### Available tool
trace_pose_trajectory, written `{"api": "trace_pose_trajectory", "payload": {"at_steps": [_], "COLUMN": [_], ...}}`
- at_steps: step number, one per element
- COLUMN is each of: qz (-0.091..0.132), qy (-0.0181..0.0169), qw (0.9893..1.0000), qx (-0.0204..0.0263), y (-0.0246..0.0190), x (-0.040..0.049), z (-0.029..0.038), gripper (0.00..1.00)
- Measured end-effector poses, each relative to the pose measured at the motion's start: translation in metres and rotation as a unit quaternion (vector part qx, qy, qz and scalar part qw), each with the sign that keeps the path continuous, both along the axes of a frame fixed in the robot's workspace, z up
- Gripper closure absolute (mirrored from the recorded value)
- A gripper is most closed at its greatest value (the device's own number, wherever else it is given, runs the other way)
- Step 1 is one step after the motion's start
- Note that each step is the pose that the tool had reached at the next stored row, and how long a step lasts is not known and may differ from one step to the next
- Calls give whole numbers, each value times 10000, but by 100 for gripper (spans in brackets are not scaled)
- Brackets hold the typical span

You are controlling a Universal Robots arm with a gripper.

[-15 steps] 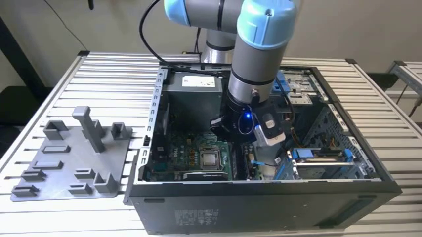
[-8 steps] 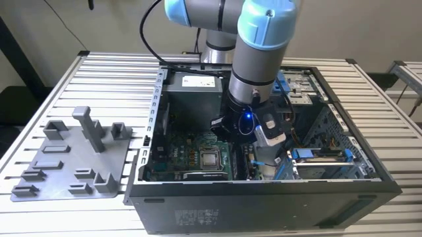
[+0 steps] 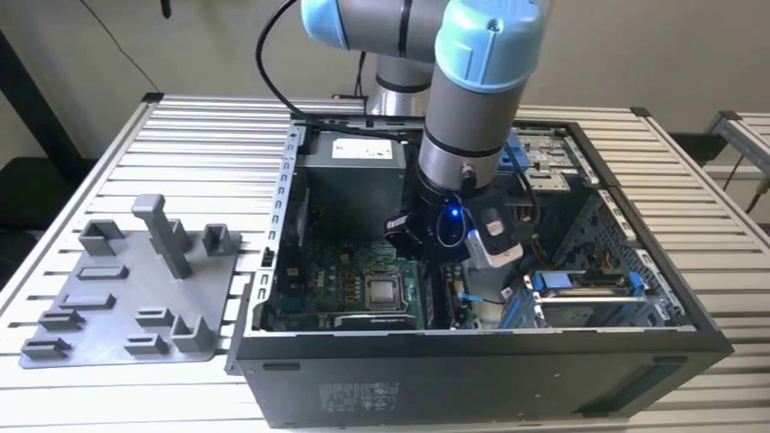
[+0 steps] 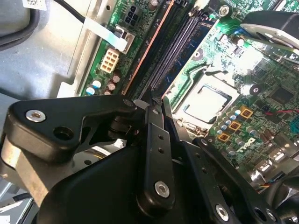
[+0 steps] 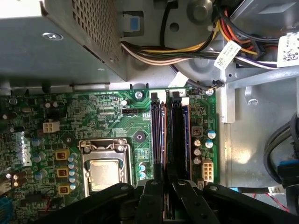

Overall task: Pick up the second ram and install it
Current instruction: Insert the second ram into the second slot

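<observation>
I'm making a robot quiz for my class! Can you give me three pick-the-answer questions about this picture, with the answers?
1. Where is the hand?
A. On the floor
B. Inside the computer case, over the green board
C. On a chair

2. What colour are the arm's caps?
A. Red
B. Yellow
C. Light blue

3. How is the computer case?
A. Open, with its inside showing
B. Closed up
C. Wrapped in a box

Answers:
1. B: the exterior view shows the arm reaching down into the case, and the second wrist view shows the hand above the green board.
2. C: the rounded caps are light blue in the exterior view.
3. A: the board and cables inside can be seen from above.
</observation>
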State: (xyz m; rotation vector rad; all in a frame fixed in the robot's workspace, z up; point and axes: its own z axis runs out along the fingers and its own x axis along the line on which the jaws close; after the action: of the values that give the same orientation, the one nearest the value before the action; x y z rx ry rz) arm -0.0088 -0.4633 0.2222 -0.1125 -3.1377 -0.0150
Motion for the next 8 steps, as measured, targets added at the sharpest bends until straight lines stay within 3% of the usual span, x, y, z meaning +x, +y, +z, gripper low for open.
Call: {"api": "trace_pose_trajectory", "payload": {"at_steps": [8], "qz": [2], "qy": [5], "qw": [10000], "qx": [-1], "y": [0], "x": [3], "z": [-19], "gripper": [86]}}
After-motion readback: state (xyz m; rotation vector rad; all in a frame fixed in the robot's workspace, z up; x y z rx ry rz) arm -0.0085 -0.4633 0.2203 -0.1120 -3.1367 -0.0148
